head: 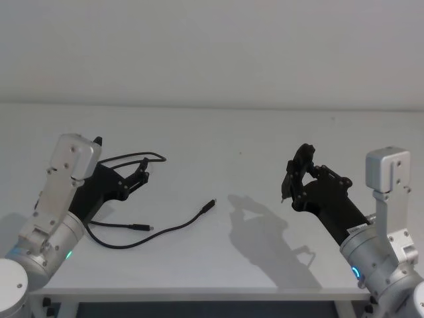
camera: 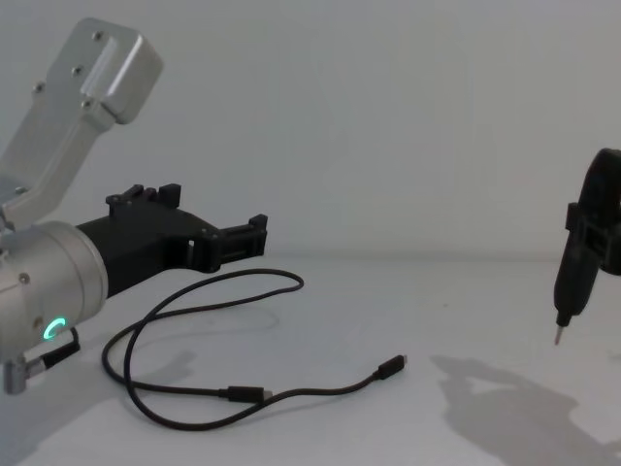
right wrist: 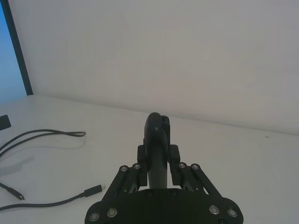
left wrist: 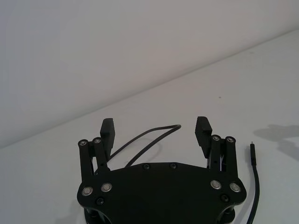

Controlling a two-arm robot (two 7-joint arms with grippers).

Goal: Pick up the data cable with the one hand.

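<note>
The data cable (head: 182, 224) lies in a loose loop on the white table (head: 265, 139), with both slim plugs resting on the surface toward the front. Its far bend (left wrist: 149, 135) shows between and beyond the fingers of my left gripper (head: 144, 171), the one hand. That gripper is open and hovers just above the loop (camera: 223, 282) without touching it. My right gripper (head: 306, 169) stays raised at the right, shut on a dark slender tool (camera: 572, 282) whose thin metal tip points down. Both plugs (right wrist: 93, 189) and part of the cable (right wrist: 51, 134) also appear in the right wrist view.
A plain wall (head: 212, 53) rises behind the table. The table's front edge (head: 199, 290) runs just below the cable. A dark upright edge with a blue surface (right wrist: 11, 51) stands off to one side in the right wrist view.
</note>
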